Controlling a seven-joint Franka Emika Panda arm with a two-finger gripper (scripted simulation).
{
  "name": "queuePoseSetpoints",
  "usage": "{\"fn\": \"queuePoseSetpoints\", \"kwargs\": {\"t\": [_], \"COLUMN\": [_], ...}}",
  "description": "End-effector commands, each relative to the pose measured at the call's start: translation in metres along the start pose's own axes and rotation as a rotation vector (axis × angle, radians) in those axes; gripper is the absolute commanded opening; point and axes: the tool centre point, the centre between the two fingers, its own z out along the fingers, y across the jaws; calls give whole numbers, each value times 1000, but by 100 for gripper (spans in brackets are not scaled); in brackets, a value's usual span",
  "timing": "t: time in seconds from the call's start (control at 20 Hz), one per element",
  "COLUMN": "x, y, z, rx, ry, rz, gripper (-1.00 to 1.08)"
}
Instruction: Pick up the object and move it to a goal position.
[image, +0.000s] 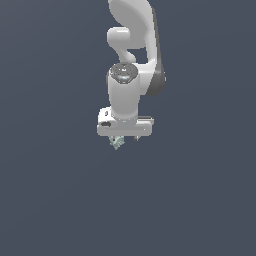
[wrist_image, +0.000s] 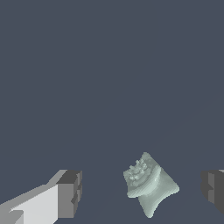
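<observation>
Item: my pincer, white body with grey fingertips, pointing down from the white arm. State: spread wide, holding nothing; a clear gap shows on both sides of the object.

Item: the object, pale mint-green, lumpy, with a ridged top and a tapered end, tilted. Location: between my two fingertips, touching neither, nearer one than the other. In the exterior view it shows just under my hand, toward that view's left.

Surroundings: plain dark grey-blue surface.
</observation>
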Motion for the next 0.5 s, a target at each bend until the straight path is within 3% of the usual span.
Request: {"fn": "queuePoseSetpoints", "kwargs": {"t": [0.0,0.45], "x": [2,-3], "y": [1,3], "z": [-3,4], "rx": [0,2], "ry": [7,4], "rz": [-4,52], "gripper": [100,100]}}
